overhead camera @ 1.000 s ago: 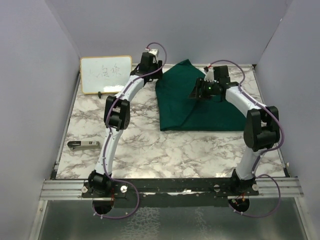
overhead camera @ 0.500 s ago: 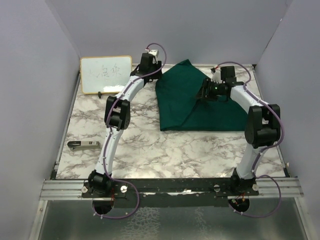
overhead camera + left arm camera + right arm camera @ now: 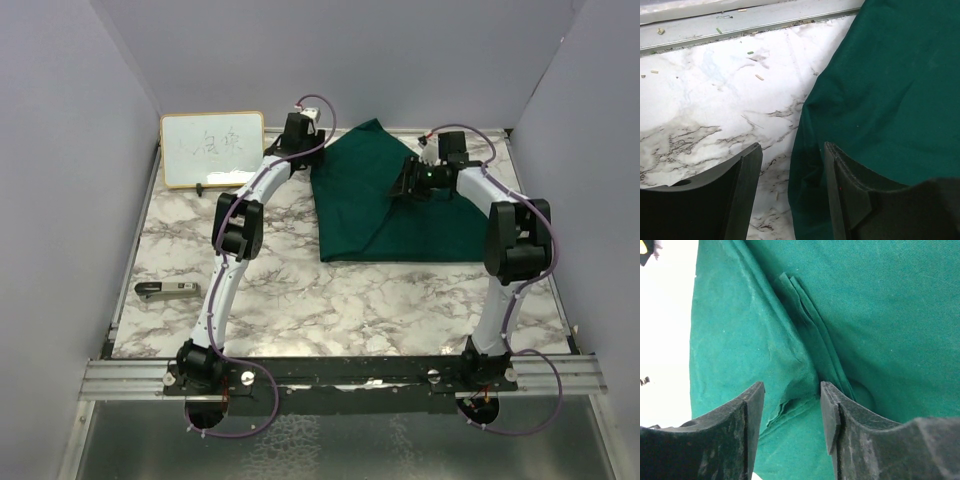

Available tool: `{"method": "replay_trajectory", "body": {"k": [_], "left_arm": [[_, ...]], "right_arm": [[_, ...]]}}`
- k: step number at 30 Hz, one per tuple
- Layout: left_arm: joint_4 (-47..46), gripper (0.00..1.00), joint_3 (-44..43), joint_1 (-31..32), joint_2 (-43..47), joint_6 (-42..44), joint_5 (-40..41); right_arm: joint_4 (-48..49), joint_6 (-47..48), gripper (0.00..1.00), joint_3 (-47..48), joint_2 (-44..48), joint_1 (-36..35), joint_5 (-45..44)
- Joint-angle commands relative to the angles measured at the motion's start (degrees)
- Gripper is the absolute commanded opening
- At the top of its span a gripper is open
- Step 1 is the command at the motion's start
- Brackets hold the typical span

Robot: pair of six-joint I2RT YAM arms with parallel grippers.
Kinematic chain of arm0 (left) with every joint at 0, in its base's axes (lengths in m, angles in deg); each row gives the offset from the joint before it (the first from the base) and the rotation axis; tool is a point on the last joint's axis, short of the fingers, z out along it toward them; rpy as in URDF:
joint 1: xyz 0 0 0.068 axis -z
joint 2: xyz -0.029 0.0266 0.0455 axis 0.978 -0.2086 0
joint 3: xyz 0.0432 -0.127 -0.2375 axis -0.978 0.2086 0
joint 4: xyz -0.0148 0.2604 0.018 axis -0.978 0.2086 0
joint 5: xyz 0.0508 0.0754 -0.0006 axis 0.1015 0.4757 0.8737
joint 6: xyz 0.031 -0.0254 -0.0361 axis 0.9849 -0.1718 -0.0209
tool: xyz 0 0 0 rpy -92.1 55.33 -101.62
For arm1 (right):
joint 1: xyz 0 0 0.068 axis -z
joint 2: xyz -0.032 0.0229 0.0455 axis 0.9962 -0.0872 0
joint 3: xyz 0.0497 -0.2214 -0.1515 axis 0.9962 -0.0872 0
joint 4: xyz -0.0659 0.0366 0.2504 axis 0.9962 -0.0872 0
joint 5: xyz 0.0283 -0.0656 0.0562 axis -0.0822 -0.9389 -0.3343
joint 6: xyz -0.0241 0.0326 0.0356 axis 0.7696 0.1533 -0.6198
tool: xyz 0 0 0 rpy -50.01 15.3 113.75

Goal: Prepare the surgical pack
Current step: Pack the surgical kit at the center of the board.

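Observation:
The surgical pack shows as a folded dark green fabric drape (image 3: 375, 205) lying at the back right of the marble table. No tray, instruments or gauze show. My left gripper (image 3: 312, 158) is open at the drape's far left edge; in the left wrist view (image 3: 792, 165) its jaws straddle the drape's edge (image 3: 880, 95), with marble on the left. My right gripper (image 3: 398, 182) is open over the middle of the drape; in the right wrist view (image 3: 791, 402) its jaws hang over a raised fold of the drape (image 3: 805, 335).
A wood-framed whiteboard (image 3: 211, 148) leans at the back left. A small dark and silver tool (image 3: 167, 290) lies near the left edge of the table (image 3: 300, 290). A metal rail (image 3: 750, 22) runs along the back edge. Purple walls close in three sides.
My right gripper has moved back and a little left over the drape, with the arm stretching out. My left gripper has moved slightly down. The drape has not shifted.

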Motion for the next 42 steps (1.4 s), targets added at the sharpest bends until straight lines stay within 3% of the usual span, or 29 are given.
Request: {"method": "replay_trajectory", "body": {"k": [1, 16, 27, 32, 42], "left_arm": [[-0.2, 0.56, -1.4, 0.4, -0.5, 0.8, 1.2], [-0.6, 0.62, -3.0, 1.3, -1.0, 2.3, 1.8], [2.3, 0.64, -2.3, 2.1, -2.6, 7.7, 5.5], [3.6, 0.5, -1.8, 1.5, -1.9, 9.5, 10.8], [1.5, 0.38, -2.0, 0.0, -1.7, 9.3, 12.6]], "right_arm": [[1.6, 0.2, 0.45, 1.8, -2.1, 0.3, 2.8], [3.2, -1.2, 0.08, -3.3, 5.8, 0.3, 4.2], [4.1, -1.4, 0.06, -6.0, 7.7, 0.3, 3.9], [3.4, -1.5, 0.04, -6.3, 8.6, 0.3, 0.1], [2.7, -0.2, 0.01, -5.6, 6.9, 2.3, -4.3]]}}
